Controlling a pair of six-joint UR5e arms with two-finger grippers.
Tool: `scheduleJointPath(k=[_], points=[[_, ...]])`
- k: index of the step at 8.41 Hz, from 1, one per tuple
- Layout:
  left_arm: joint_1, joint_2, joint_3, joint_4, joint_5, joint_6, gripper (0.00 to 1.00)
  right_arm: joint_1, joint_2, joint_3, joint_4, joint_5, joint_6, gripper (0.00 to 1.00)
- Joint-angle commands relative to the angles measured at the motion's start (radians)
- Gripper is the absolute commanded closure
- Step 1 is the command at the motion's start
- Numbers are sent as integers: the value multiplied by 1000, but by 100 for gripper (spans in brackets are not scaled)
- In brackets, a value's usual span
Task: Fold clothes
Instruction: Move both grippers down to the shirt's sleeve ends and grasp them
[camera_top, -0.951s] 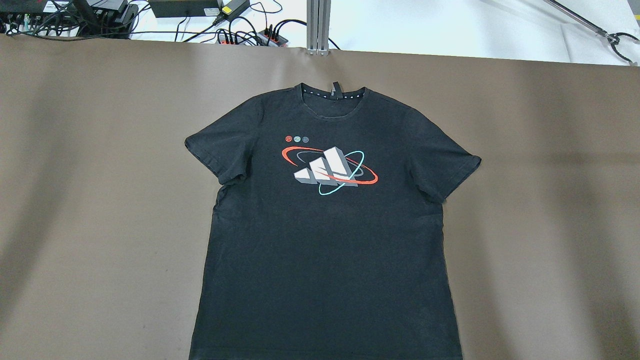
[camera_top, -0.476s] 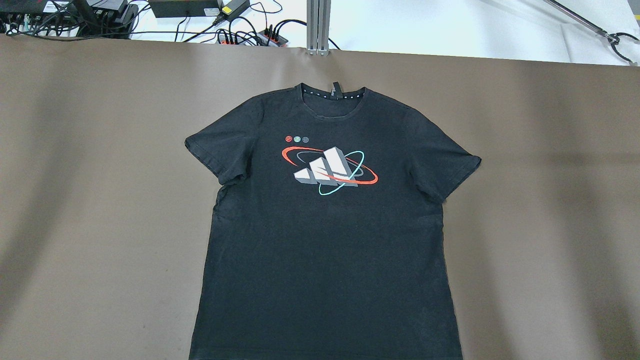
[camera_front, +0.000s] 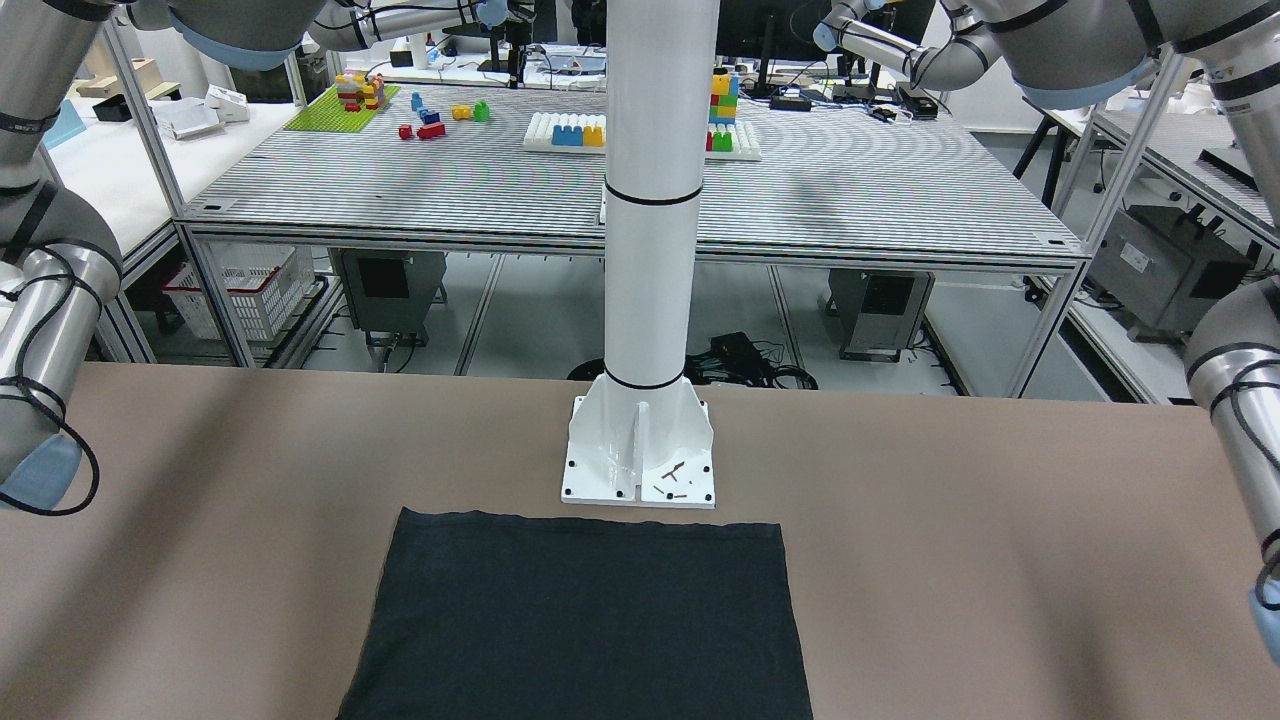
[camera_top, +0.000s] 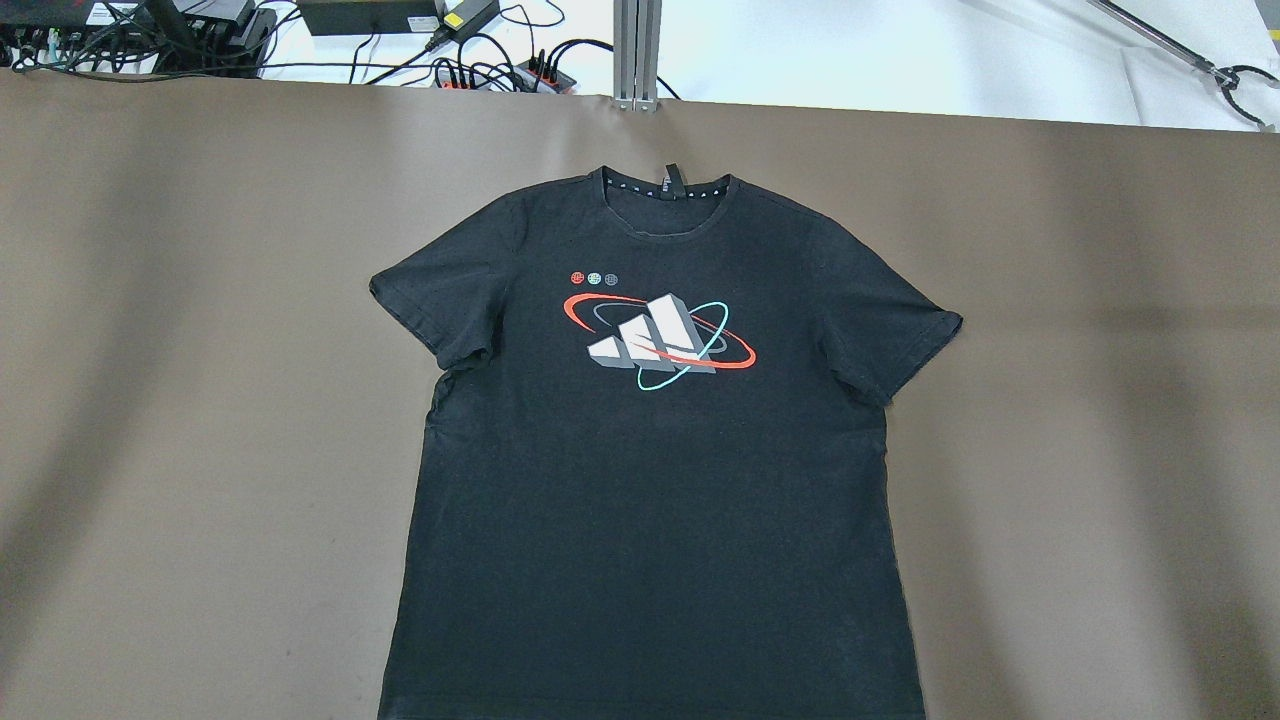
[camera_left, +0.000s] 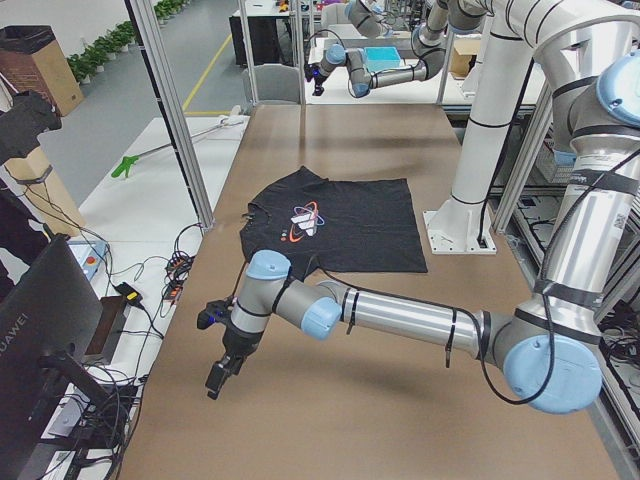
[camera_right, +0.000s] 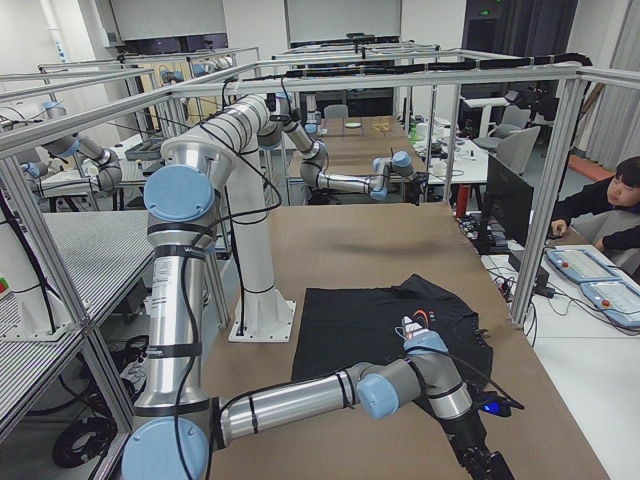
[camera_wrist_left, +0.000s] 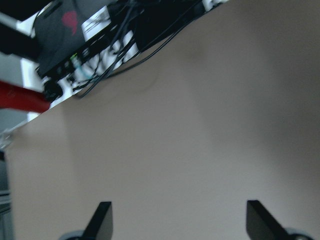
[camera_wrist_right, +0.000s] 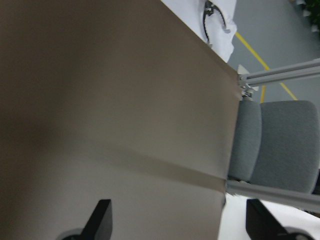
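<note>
Left gripper: spread wide, holding nothing; fingertips over bare brown table, near the edge with black cables beyond.
Right gripper: likewise spread wide and empty, over bare tabletop near a corner; grey chair past the edge.
Black T-shirt: flat and unfolded mid-table, front up, well apart from both grippers; sleeves spread out, collar on the side far from the robot, hem just beside the white pole's base plate.
Print: white three-bar logo with red and teal rings, on the chest.
</note>
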Motion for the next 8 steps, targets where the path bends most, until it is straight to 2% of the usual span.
scheduleJointPath(k=[1,2,3,4,6,7,8], points=[[181,-191,43,-32,-108,-195,6,-17,114,-86,-4,207,114,6],[255,-236,45,-62,-117,-241,6,-14,115,-70,6,332,184,6],[299,-260,50,-128,-120,-322,6,-49,122,-62,5,418,355,6],[339,-295,88,-145,-122,-394,6,-116,147,-66,5,417,443,6],[346,-305,138,-156,-187,-467,6,-228,191,-74,17,410,464,7],[347,-310,190,-188,-195,-498,6,-289,201,-100,89,369,490,7],[347,-310,298,-308,-217,-516,6,-328,213,-165,188,333,587,7]])
